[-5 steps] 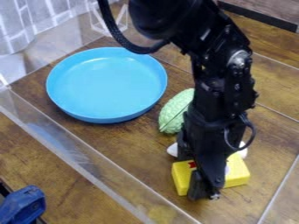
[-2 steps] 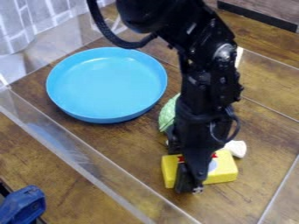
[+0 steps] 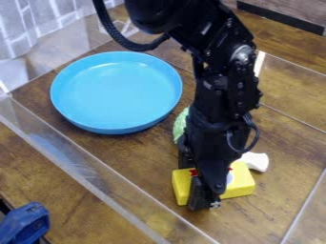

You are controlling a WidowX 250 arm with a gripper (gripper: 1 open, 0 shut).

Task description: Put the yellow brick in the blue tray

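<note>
The only view looks down and across a dark wooden surface point(image 3: 76, 162) edged by a clear plastic wall, and it shows the job under way. The large round shallow bright-blue plastic tray point(image 3: 114, 91) sits with nothing in it. The small flat yellow rectangular brick point(image 3: 232, 179) lies on the wood well short of the tray, down toward the front, with a green ribbed oval toy point(image 3: 185, 122) between it and the tray's rim. A white toy point(image 3: 257, 161) (only its end shows past the arm) lies just beside the brick on the side away from the tray. The black robot arm comes straight down over the brick, and its hand point(image 3: 205, 195) is at the brick's tray-side end, with dark fingers point(image 3: 200, 193) against the yellow. The block has moved along with the hand, so they are clamped on it. The brick looks flat on the wood, not raised. By my reading the grasp is already made. What is left is lifting the brick, carrying it past the green toy to the tray, and letting it go inside the rim.
</note>
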